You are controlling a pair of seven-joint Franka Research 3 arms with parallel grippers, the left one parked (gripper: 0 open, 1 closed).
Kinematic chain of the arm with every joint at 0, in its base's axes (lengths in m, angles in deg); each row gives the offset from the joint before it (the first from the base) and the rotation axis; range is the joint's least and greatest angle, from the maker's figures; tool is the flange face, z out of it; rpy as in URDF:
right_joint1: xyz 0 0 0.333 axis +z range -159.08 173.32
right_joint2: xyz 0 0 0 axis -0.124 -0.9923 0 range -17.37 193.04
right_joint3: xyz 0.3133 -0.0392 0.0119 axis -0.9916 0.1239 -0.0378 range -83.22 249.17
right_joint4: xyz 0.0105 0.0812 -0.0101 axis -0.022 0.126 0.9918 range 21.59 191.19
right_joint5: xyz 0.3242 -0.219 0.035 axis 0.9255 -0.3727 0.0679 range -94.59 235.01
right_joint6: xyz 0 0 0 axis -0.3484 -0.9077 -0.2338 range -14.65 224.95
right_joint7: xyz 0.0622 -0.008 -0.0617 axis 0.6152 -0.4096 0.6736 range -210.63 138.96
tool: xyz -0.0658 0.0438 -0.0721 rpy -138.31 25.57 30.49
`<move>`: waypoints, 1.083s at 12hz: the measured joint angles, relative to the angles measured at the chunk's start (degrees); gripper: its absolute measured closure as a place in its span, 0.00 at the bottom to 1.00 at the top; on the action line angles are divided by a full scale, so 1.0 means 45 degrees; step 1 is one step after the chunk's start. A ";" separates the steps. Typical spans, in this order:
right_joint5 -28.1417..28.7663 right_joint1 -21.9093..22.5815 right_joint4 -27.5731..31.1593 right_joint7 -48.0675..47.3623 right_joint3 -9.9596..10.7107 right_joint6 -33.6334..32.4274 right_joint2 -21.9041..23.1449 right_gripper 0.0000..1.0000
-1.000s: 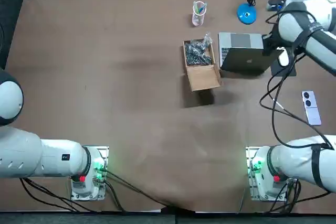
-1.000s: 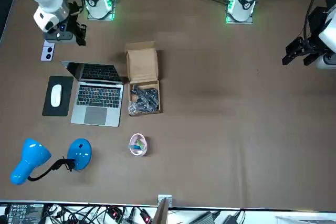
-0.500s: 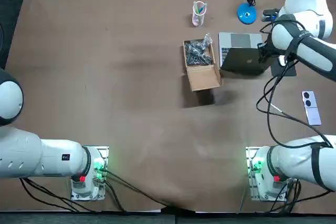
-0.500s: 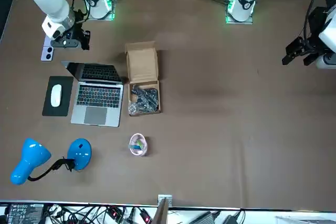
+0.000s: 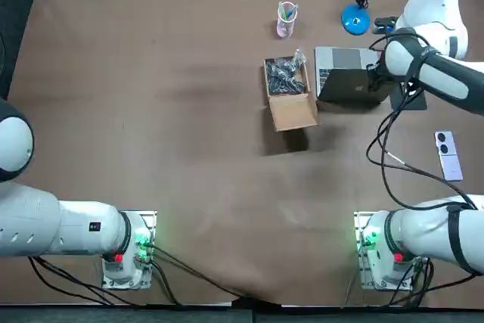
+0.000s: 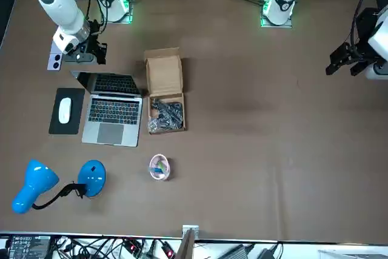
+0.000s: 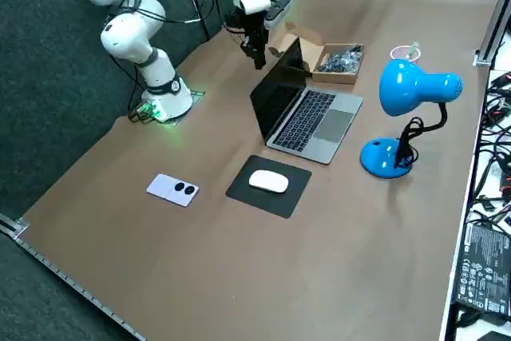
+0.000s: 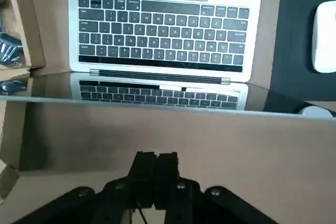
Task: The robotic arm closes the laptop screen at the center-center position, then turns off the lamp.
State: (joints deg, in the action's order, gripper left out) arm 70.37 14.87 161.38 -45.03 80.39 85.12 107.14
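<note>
Just ahead of the right gripper [image 8: 157,167], the laptop [image 8: 164,27] stands open.
Fingers [image 8: 145,174] pressed together, holding nothing.

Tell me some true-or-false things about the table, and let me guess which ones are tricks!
1. The laptop is closed. False: its screen stands up and the keys show.
2. The mouse sits on a black pad. True.
3. The lamp is red. False: it is blue.
4. The right gripper is behind the laptop's screen, with its fingers shut. True.
5. The box is empty. False: dark parts lie in it.
</note>
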 joint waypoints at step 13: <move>0.0012 -0.0001 -0.0462 -0.0507 0.0017 0.2007 -0.1121 0.98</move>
State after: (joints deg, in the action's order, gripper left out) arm 70.43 14.87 159.30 -47.32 80.46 94.15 102.09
